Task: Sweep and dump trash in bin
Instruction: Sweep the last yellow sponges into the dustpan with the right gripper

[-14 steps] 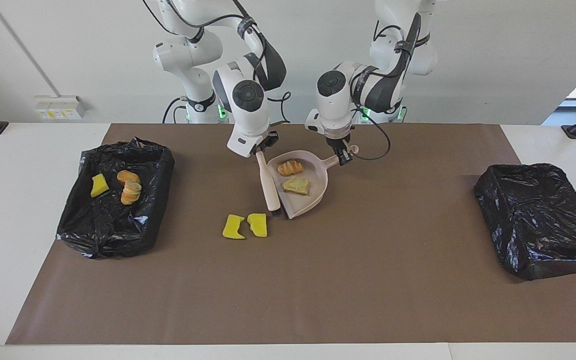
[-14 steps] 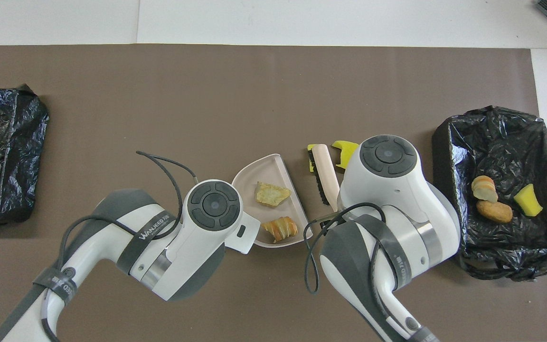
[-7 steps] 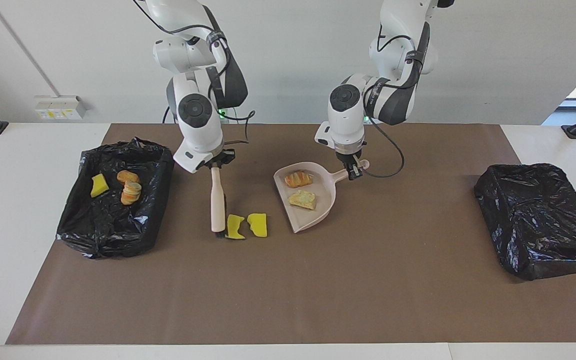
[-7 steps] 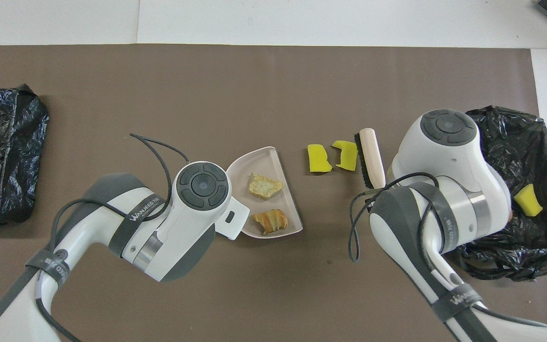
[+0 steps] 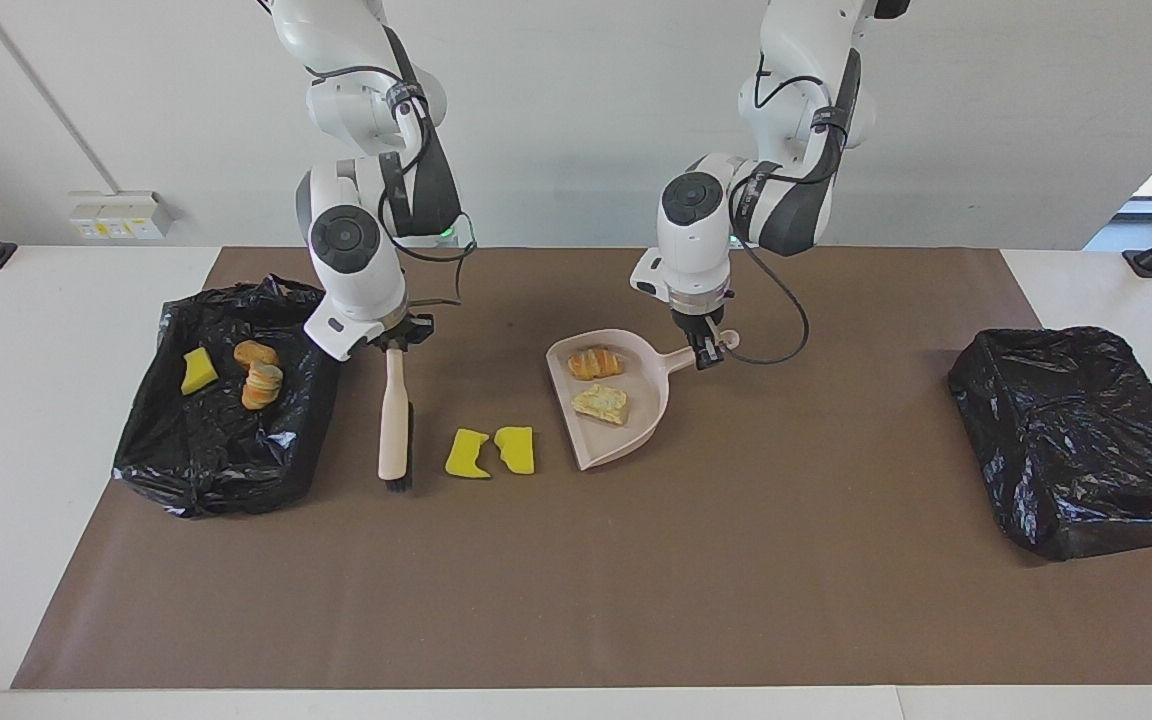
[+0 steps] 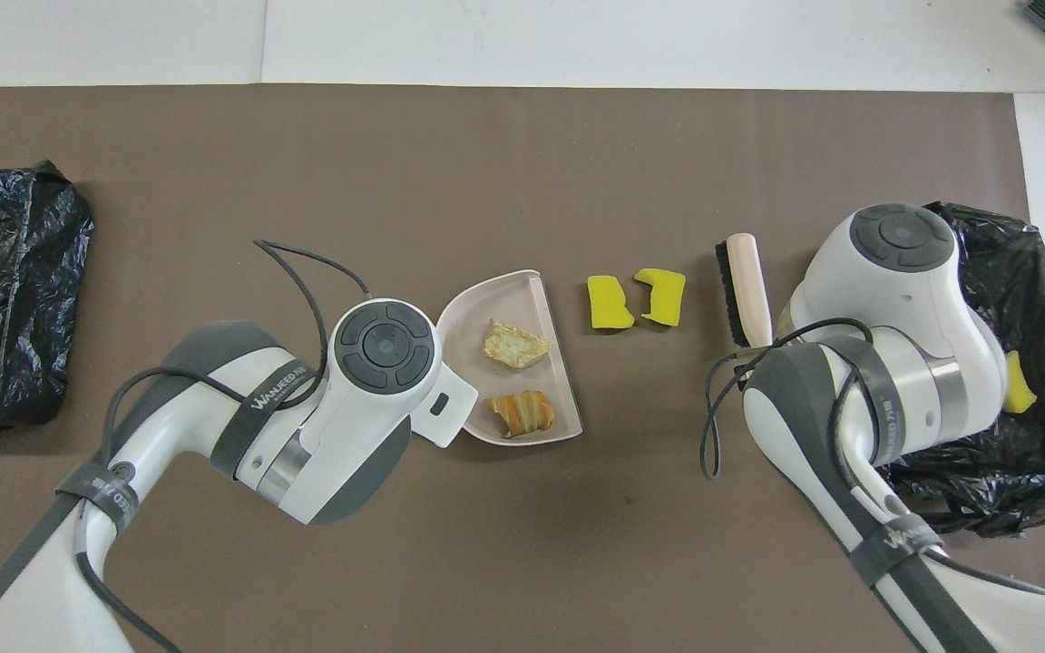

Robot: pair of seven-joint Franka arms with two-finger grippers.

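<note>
Two chunks left: you have two yellow chunks (image 5: 491,451) lying side by side on the brown mat (image 5: 576,580), between the brush head and the dustpan mouth.
Right gripper (image 5: 393,338): clenched on the handle of the brush (image 5: 394,420); the brush hangs below the jaws with its bristles at or just above the mat, beside the nearer yellow chunk on the side away from the pan.
Left gripper (image 5: 704,352): clenched on the handle of the dustpan (image 5: 626,440), which carries two bread-like pieces (image 5: 598,382); its open mouth faces the yellow chunks.
Bin (image 5: 226,400): it stands just beside the right jaws, toward the right arm's end, with three pieces already inside.
Step in hand: you look set to sweep the yellow pair into the pan.
How to do it well: keep the bristles low and draw the brush straight toward the pan mouth so both chunks travel together; hold the pan lip flat on the mat so nothing slides under.
Edges: mind the bin wall close behind the brush handle.
Open room: the mat is bare around the chunks; a second bin (image 5: 1076,440) sits well apart at the left arm's end.
</note>
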